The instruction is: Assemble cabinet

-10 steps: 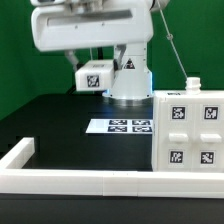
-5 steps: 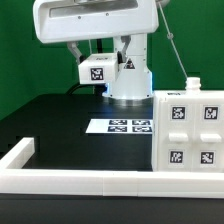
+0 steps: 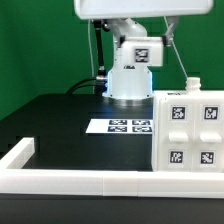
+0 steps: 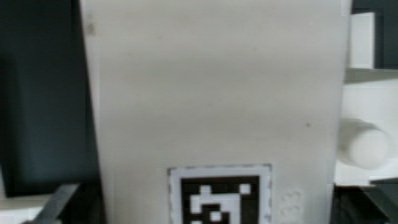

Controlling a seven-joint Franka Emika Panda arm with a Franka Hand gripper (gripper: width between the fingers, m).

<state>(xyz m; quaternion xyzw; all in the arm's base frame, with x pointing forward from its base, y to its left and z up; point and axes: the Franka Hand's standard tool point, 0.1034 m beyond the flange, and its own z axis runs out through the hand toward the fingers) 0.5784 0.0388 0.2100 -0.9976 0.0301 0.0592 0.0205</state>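
Block (image 3: 142,55) hangs high above the black table (image 3: 60,115), clamped in the gripper (image 4: 187,205), well apart from the big tagged cabinet (image 3: 190,130) standing at the exterior view's right.

You are viewing a robotics lab bench: a green backdrop (image 3: 40,50), a black table (image 3: 60,120) edged by a white border rail (image 3: 90,182), the marker board (image 3: 128,126), the tag-bearing cabinet (image 3: 190,130), and the arm's base (image 3: 130,88).
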